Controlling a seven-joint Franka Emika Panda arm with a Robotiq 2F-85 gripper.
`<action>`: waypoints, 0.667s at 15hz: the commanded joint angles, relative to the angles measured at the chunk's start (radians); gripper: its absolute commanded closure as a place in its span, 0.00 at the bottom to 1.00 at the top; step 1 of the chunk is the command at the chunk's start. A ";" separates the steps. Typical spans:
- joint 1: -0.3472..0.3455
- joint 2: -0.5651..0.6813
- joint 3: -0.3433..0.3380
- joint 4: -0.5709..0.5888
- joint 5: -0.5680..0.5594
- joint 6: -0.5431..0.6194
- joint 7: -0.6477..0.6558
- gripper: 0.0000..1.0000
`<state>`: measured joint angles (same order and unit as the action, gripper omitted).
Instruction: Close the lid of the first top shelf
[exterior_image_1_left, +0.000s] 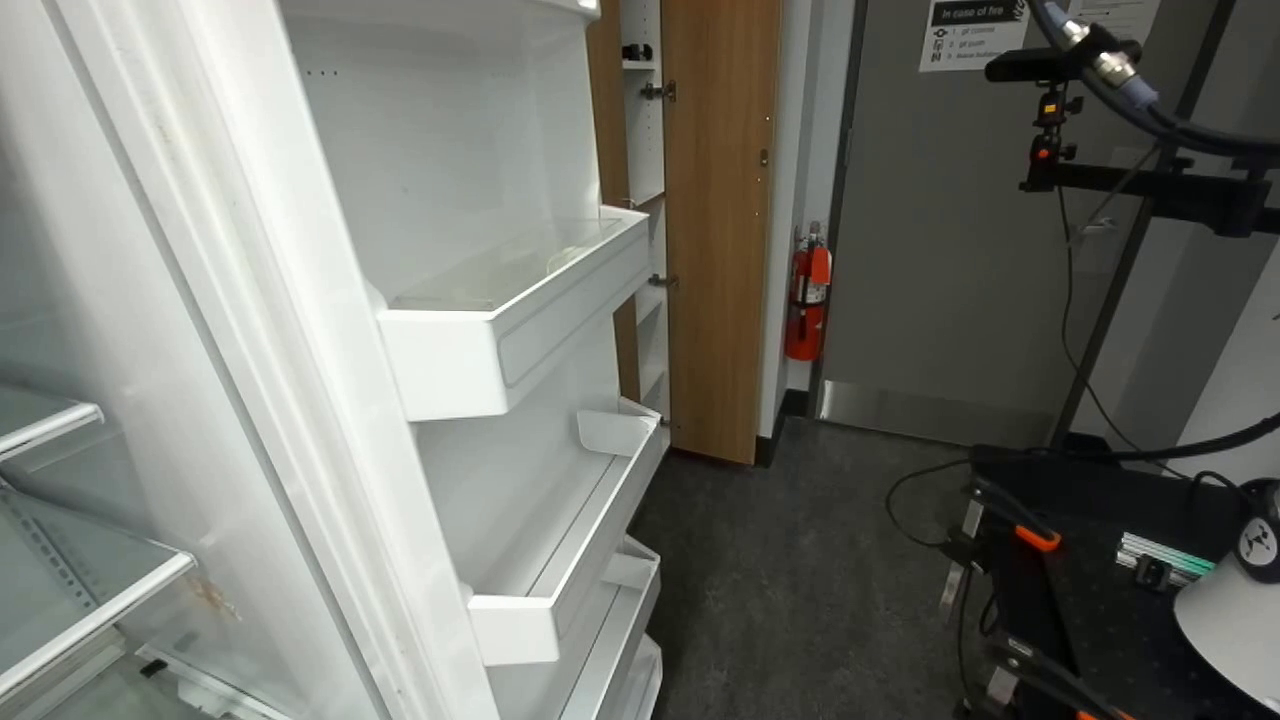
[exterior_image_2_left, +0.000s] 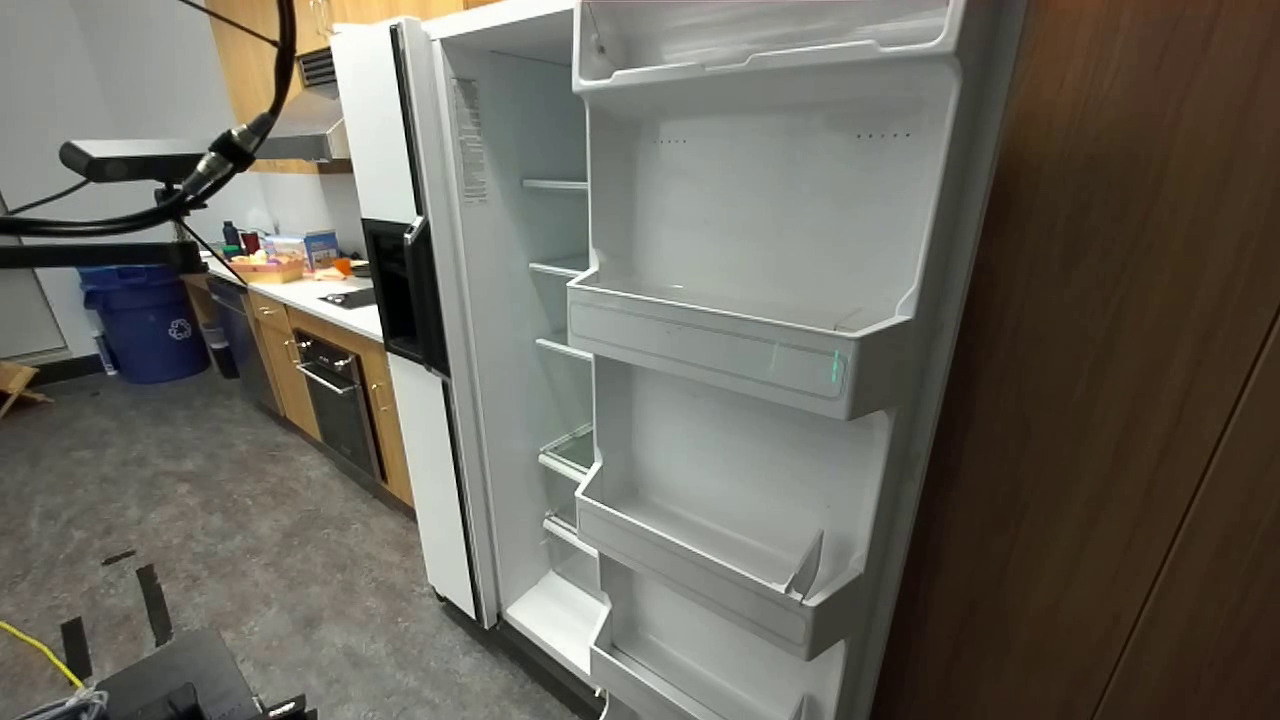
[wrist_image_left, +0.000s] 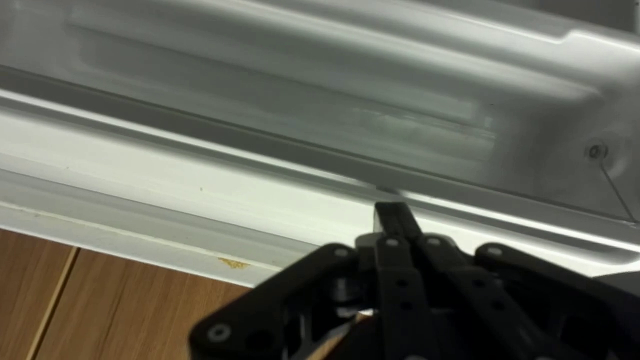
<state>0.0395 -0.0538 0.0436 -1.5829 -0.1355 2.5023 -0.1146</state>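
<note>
The top shelf of the fridge door is a white trough whose notched front rim (exterior_image_2_left: 770, 62) shows in an exterior view. Only its bottom corner (exterior_image_1_left: 575, 6) shows in an exterior view. In the wrist view its inside (wrist_image_left: 280, 95) fills the upper part, with a round pivot (wrist_image_left: 595, 151) at the right end. A long grey strip with a bright edge (wrist_image_left: 300, 162), seemingly the lid's edge, crosses the wrist view. My gripper (wrist_image_left: 397, 212) is shut and empty, its fingertips just below this strip. I cannot tell whether they touch it. Neither exterior view shows the gripper.
The fridge door stands open with lower door bins (exterior_image_2_left: 710, 345) (exterior_image_1_left: 575, 310). Fridge shelves (exterior_image_1_left: 100, 620) are beside it. A brown wood panel (exterior_image_2_left: 1130, 350) stands beside the door. A black table (exterior_image_1_left: 1110, 600) bears a white robot part (exterior_image_1_left: 1235, 630).
</note>
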 joint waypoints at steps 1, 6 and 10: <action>0.000 0.007 0.006 -0.019 -0.052 0.043 0.024 1.00; 0.009 0.001 0.018 -0.052 -0.083 0.041 0.039 1.00; 0.020 -0.025 0.024 -0.070 -0.033 -0.011 -0.006 1.00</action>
<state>0.0438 -0.0455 0.0573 -1.6123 -0.1993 2.5333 -0.0993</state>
